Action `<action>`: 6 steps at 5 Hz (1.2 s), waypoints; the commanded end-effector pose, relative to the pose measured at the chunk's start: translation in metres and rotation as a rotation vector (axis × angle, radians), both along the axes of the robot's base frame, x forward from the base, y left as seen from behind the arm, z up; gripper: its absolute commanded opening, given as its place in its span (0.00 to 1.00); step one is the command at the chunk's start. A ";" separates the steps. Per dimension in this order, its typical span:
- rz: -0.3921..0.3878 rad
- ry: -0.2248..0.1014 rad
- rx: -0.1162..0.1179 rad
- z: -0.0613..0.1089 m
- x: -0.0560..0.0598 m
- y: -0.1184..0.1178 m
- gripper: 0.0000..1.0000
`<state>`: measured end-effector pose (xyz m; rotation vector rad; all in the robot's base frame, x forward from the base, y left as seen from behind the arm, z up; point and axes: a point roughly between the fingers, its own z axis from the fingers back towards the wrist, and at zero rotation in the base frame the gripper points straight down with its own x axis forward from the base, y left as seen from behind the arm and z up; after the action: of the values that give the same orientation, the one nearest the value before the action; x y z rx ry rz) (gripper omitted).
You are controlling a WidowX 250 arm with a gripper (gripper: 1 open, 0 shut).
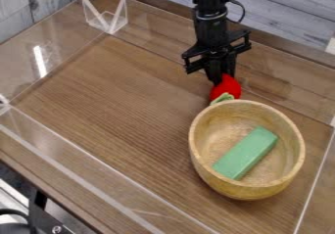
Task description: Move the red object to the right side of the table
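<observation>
The red object (226, 87) is a small bright-red strawberry-like toy with a green and pale end pointing down-left. It hangs low over the table (105, 111), just behind the far rim of the wooden bowl. My gripper (222, 76) points steeply down from above and is shut on the red object, its black fingers clasping the top of it. I cannot tell whether the toy touches the tabletop.
A wooden bowl (207, 160) stands at the front right with a flat green block (245, 153) lying in it. Clear acrylic walls (39, 150) edge the tabletop. A small clear stand (105, 16) sits at the back left.
</observation>
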<state>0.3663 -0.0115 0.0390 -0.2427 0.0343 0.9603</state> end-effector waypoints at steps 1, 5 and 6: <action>0.066 -0.111 -0.013 0.033 0.007 -0.004 0.00; 0.222 -0.171 -0.046 0.040 0.006 0.012 1.00; 0.250 -0.171 -0.037 0.048 0.006 0.017 1.00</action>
<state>0.3666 0.0024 0.0589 -0.3333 -0.0594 1.1934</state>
